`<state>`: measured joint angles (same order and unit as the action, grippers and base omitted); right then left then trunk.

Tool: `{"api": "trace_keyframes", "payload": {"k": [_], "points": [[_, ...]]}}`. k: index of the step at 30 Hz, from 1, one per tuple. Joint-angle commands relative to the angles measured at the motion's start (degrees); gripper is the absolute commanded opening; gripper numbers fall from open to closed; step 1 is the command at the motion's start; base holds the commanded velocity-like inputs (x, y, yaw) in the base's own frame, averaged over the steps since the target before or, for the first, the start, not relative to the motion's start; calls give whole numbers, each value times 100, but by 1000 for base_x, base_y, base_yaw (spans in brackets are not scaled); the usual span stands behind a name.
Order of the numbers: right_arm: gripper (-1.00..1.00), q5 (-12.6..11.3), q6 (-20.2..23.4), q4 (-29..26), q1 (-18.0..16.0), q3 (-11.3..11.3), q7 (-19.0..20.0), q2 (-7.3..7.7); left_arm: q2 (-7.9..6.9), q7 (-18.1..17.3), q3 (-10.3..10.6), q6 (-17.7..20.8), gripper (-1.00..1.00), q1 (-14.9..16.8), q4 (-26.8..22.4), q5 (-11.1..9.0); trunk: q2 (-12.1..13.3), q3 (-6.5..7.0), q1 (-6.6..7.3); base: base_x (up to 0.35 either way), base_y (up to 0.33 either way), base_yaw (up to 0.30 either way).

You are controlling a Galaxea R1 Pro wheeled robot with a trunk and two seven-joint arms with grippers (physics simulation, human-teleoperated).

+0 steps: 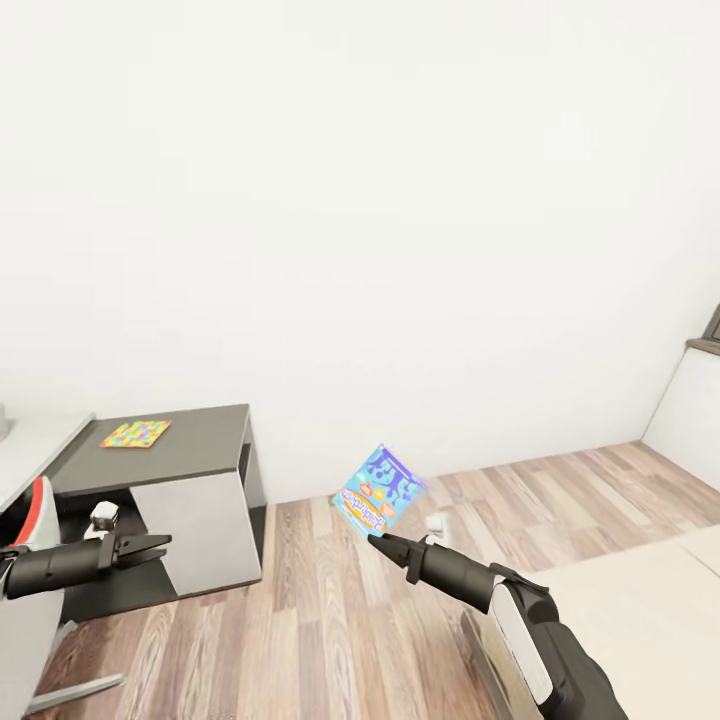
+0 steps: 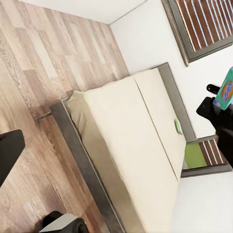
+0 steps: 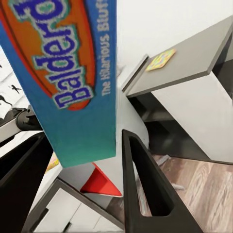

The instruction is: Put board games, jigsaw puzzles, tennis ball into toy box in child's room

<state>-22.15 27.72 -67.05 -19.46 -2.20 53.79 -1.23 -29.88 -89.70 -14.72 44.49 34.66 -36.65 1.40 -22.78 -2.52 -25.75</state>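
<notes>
While the robot stands on the wood-plank floor (image 1: 330, 620) facing a bare white wall (image 1: 380, 200), its left gripper (image 1: 150, 546) reaches in from nine o'clock in the head view, level and pointing toward three o'clock. Its fingers are spread open with nothing between them, though how far they are parted I cannot tell. Just behind that gripper, at about eight o'clock, sits the lower dark grey top of the table (image 1: 200, 440), and one jigsaw puzzle (image 1: 136, 433) lies flat near its far left corner. A strip of the pale grey top (image 1: 30, 445) joins it at the left edge.

Moving toward the centre, the blue board game (image 1: 378, 489) hangs in the air at roughly six o'clock, tilted on one corner over the floor. The right gripper (image 1: 384, 541) comes up from five o'clock and pinches the box by its lower edge. In the right wrist view the box (image 3: 73, 73) stands between the two dark fingers (image 3: 145, 189), with "Balderd" printed on an orange oval, and the puzzle (image 3: 161, 59) on the dark top shows beyond.

At four o'clock a corner of the bed (image 1: 640, 610) enters, beige mattress on top. The left wrist view shows that bed (image 2: 131, 145) along its whole length, grey frame against the wall, with the held box (image 2: 225, 90) off to one side.
</notes>
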Motion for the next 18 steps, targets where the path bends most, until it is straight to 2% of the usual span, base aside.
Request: {"api": "trace_keyframes", "payload": {"k": [1,9,18], "points": [[-100,-53,49,-2,-5,0,0,0,0,-30,-4,60,100,6,0,14,-14,-13,-4,0,0,290],[-100,-53,50,-1,-5,5,0,0,0,-30,-4,63,100,6,0,17,-14,-16,-4,0,0,267],[-100,-58,50,26,-5,16,-27,-5,0,-30,-4,69,100,6,0,18,-14,-17,-4,0,0,36]]}}
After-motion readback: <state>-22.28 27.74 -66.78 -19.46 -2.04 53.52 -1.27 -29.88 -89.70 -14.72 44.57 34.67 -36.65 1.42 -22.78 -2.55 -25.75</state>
